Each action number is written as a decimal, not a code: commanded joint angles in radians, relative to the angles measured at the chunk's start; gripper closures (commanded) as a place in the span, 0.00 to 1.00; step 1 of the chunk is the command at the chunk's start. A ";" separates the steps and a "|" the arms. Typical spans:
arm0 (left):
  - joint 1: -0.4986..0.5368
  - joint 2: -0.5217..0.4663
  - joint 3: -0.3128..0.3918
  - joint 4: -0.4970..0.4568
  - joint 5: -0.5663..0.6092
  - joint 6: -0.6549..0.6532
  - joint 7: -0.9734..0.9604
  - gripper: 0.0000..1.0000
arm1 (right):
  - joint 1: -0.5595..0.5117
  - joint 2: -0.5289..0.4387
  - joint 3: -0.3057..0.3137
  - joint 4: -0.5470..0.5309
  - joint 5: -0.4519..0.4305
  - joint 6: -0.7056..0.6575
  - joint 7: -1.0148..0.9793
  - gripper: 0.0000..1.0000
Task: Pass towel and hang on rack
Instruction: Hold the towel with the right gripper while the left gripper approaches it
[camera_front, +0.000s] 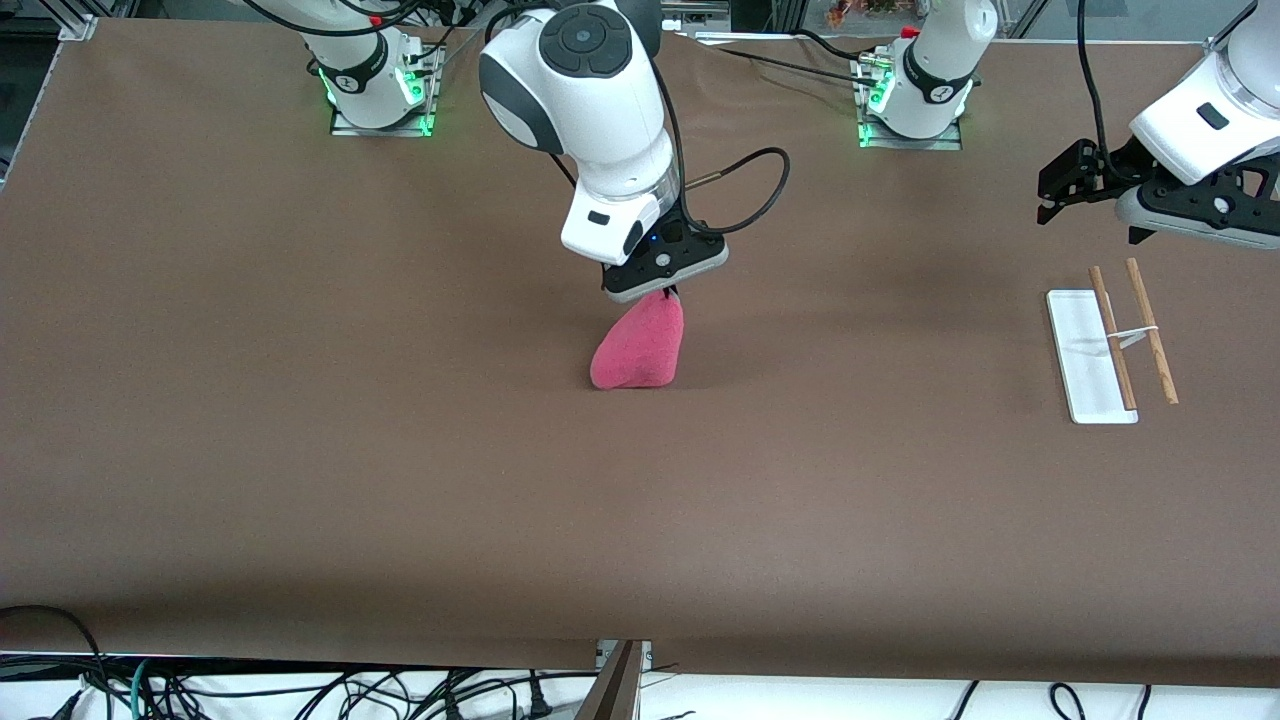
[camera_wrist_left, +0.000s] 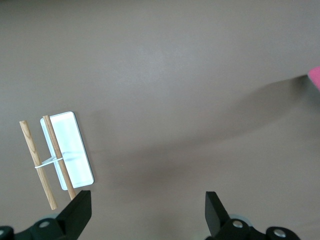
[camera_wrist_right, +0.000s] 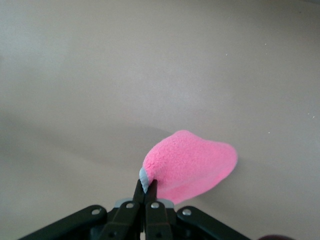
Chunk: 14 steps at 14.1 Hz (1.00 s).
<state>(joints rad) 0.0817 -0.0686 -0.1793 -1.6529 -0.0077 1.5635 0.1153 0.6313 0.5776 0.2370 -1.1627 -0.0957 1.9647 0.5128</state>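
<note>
The pink-red towel (camera_front: 640, 345) hangs from my right gripper (camera_front: 668, 293) over the middle of the table, its lower end clear of the tabletop. In the right wrist view the right gripper (camera_wrist_right: 145, 185) is shut on the towel's (camera_wrist_right: 192, 162) grey-edged corner. The rack (camera_front: 1110, 345), a white base with two thin wooden rods, stands toward the left arm's end of the table. It also shows in the left wrist view (camera_wrist_left: 60, 155). My left gripper (camera_front: 1050, 195) is open and empty, in the air beside the rack. In its own view the left gripper (camera_wrist_left: 147, 212) shows spread jaws over the table.
The brown tabletop (camera_front: 300, 400) holds nothing else. Arm bases (camera_front: 380, 85) stand along the edge farthest from the front camera. Cables (camera_front: 300, 690) lie below the edge nearest the front camera.
</note>
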 joint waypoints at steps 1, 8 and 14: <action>0.007 0.007 -0.006 0.022 -0.005 -0.013 0.004 0.00 | 0.002 -0.010 0.018 0.012 -0.006 -0.027 0.023 1.00; -0.008 0.049 -0.045 0.074 0.000 -0.014 0.004 0.00 | 0.002 -0.022 0.030 0.012 -0.004 -0.035 0.021 1.00; -0.040 0.173 -0.045 -0.065 -0.003 0.158 0.015 0.00 | 0.004 -0.022 0.036 0.012 -0.004 -0.040 0.024 1.00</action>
<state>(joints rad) 0.0560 0.0754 -0.2256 -1.6780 -0.0079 1.6761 0.1159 0.6332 0.5619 0.2644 -1.1600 -0.0957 1.9445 0.5146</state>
